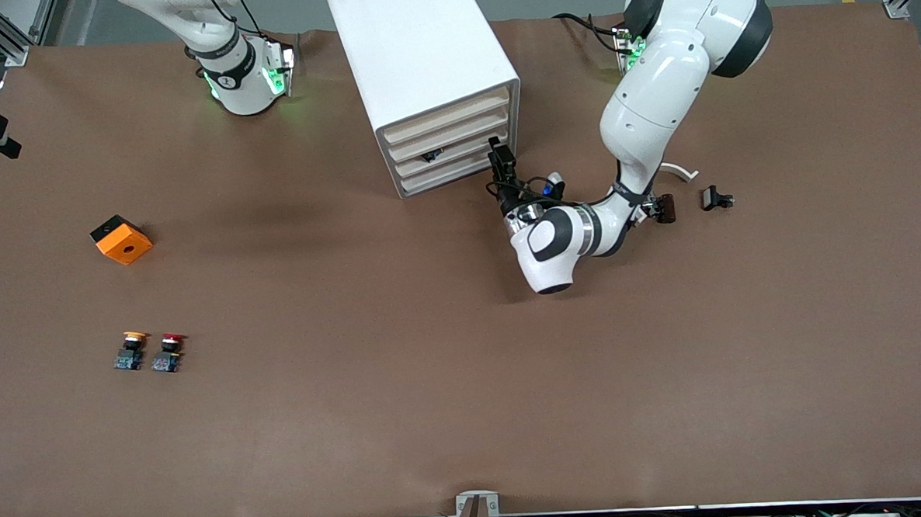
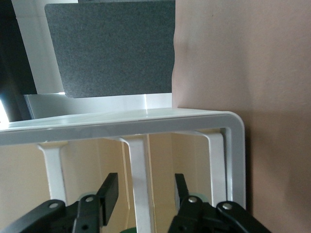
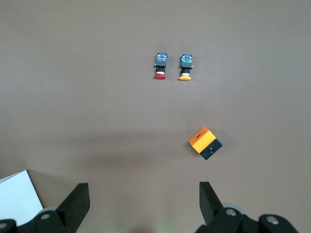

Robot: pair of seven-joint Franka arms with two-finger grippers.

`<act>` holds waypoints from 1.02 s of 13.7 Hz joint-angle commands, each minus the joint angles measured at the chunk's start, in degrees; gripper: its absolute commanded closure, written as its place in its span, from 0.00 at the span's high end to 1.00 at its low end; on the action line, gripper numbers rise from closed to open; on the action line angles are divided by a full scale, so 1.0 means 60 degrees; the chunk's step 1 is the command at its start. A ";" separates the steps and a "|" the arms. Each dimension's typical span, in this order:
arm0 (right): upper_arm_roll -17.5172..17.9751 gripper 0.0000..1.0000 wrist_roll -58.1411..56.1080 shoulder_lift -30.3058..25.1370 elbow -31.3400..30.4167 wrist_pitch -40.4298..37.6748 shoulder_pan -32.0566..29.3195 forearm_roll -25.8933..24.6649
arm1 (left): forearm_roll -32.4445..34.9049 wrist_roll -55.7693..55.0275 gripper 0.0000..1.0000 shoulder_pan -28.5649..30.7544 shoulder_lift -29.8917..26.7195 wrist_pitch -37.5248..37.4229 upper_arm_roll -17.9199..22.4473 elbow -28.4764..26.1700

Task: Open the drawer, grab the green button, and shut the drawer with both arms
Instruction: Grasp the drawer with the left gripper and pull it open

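Nearest the front camera we see the yellow-capped button (image 1: 132, 350) and red-capped button (image 1: 168, 353) on the table (image 1: 466, 382), the orange block (image 1: 121, 240) farther off. Our left gripper (image 1: 500, 157), fingers (image 2: 110, 194) spread apart, sits at the front of the cabinet (image 1: 425, 73), by the drawer (image 1: 442, 162). Our right gripper (image 3: 143, 204) waits open above the table. We cannot make out the green button.

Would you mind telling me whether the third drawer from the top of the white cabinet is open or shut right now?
Shut: the drawer has its cream front level with the other fronts of the cabinet. The left gripper, fingers open, is at the cabinet's front by it.
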 commanded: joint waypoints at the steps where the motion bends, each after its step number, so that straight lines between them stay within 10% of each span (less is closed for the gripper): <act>1: 0.0045 1.00 -0.0118 0.0053 0.0163 -0.0025 -0.0107 -0.0065 | -0.0291 0.0032 0.54 0.0009 0.0230 0.0044 -0.0126 0.0119; 5: 0.0045 1.00 -0.0030 0.0229 0.0164 -0.0025 -0.0107 -0.0021 | -0.0292 0.0119 0.46 -0.0196 0.0245 0.0030 -0.0185 0.0090; 10: 0.0045 1.00 -0.0118 0.1049 0.0471 0.0019 -0.0136 -0.0079 | -0.0321 0.0515 0.12 -0.0051 0.0231 0.0000 -0.0185 0.0105; 14: 0.0030 1.00 -0.0118 0.1940 0.0529 0.0254 -0.0166 -0.0094 | -0.0336 0.0837 0.12 0.0404 0.0187 0.0030 -0.0185 0.0149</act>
